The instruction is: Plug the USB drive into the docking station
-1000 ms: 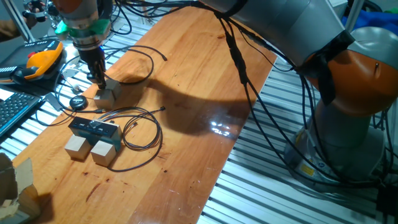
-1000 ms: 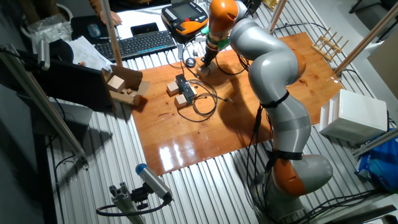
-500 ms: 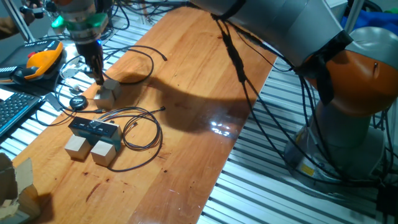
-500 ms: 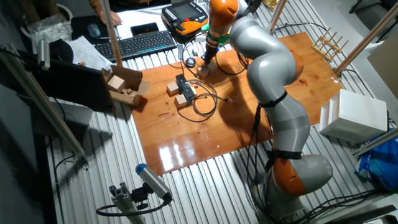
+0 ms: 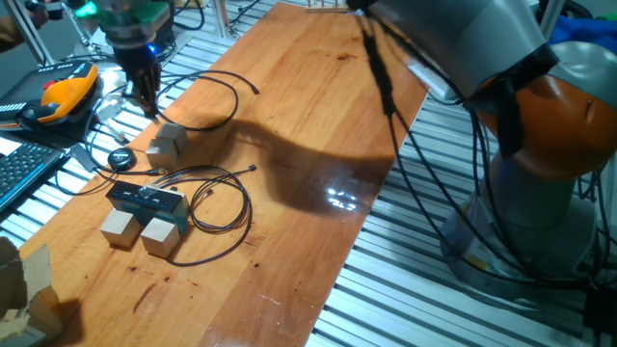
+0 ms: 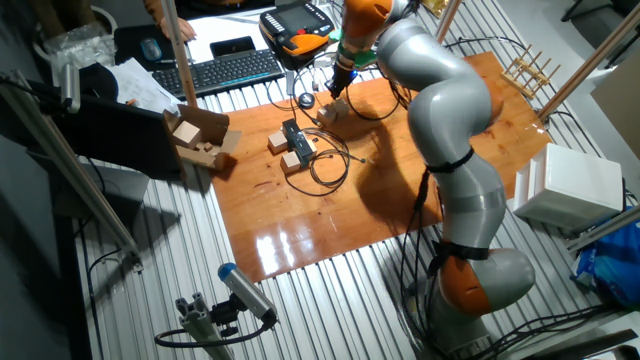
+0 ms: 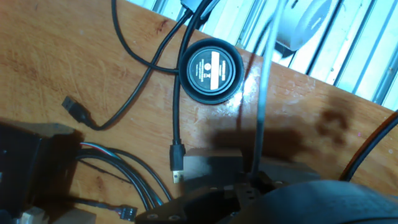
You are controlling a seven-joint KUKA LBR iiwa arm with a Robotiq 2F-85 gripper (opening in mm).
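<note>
A: What takes up most of the scene?

B: The wooden table (image 5: 289,116), with the arm reaching across to its far left corner. The gripper (image 5: 147,99) hangs just above a pair of wooden cubes (image 5: 167,145), not touching them in that view.

A: And the docking station?

B: The docking station (image 5: 145,200) lies flat near the table's left edge, with two more wooden cubes (image 5: 141,231) just beside its near long side. Thin black cables (image 5: 217,198) loop away from it to the right.

A: Is the gripper holding anything?

B: I cannot tell; the fingertips are too small in the fixed views and blurred in the hand view.

A: Anything smaller?

B: A round black puck (image 7: 210,70) sits near the pair of cubes under the gripper, with a loose USB plug (image 7: 176,160) beside it.
</note>
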